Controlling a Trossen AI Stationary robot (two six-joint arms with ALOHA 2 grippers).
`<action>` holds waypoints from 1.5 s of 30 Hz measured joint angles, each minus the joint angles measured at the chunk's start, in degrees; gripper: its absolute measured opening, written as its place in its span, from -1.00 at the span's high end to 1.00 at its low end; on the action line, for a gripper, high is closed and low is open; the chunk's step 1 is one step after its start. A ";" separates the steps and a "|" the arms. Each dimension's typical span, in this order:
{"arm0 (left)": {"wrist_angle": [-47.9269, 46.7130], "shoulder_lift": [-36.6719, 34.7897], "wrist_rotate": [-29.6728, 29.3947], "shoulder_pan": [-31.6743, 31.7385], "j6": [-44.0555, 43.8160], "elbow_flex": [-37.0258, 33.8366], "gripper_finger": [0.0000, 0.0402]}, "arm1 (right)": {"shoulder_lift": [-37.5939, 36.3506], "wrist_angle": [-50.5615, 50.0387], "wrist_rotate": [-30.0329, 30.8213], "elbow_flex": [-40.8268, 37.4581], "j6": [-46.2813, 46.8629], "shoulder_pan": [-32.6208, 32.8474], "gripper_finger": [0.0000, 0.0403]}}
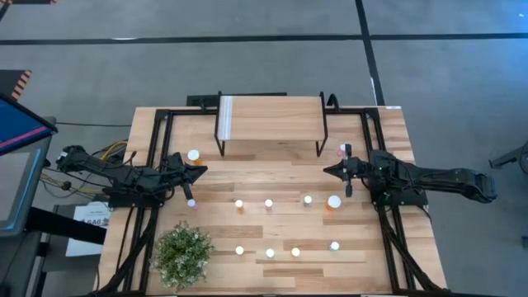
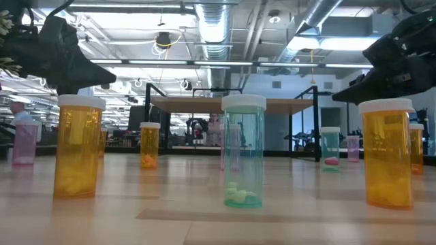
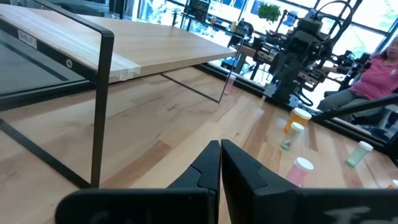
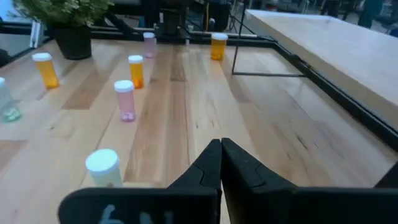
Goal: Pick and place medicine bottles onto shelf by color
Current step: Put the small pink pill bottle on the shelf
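The shelf (image 1: 271,115), a light wood top on thin black legs, stands at the table's far middle. White-capped medicine bottles stand upright on the tabletop in two loose rows before it: orange (image 1: 239,204), pink (image 1: 268,203), teal (image 1: 308,199), a larger orange one (image 1: 334,201), and several nearer (image 1: 270,253). Another larger orange one (image 1: 194,155) stands by my left gripper (image 1: 202,171), and a pink one (image 1: 342,149) by my right gripper (image 1: 326,171). Both grippers are shut and hover above the table, pointing at each other in front of the shelf. Their fingertips meet in the wrist views (image 3: 220,146) (image 4: 220,144).
A green potted plant (image 1: 182,254) sits at the near left corner. A black frame (image 1: 161,115) runs around the table's sides and far edge. A pink bottle (image 1: 191,202) stands just near of the left gripper. A seated person (image 3: 379,71) is beyond the table's right side.
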 joint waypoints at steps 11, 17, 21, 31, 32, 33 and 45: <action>-0.01 0.00 -0.01 0.00 1.14 0.00 1.00 | 0.02 0.00 0.24 0.00 -5.94 -1.00 0.87; -0.01 0.00 -0.01 0.02 1.46 0.00 1.00 | 0.00 0.00 0.20 -0.01 -5.95 -0.96 0.87; 0.03 0.00 -0.07 0.00 1.35 0.02 1.00 | 0.01 0.28 -0.07 0.01 -4.54 -0.93 0.87; 3.56 0.00 -0.66 0.01 2.97 -0.04 1.00 | 0.02 12.90 -0.22 0.44 18.30 -1.20 0.86; 4.76 0.00 -0.66 0.01 3.54 -0.04 1.00 | 0.02 15.13 -0.22 0.48 19.95 -1.20 0.86; 5.88 0.00 -0.64 0.00 4.16 -0.04 1.00 | -0.02 17.01 -0.24 0.52 21.06 -1.20 0.86; 12.47 0.00 -0.51 0.02 6.40 -0.02 1.00 | 0.33 10.79 3.68 12.18 20.18 -1.28 0.82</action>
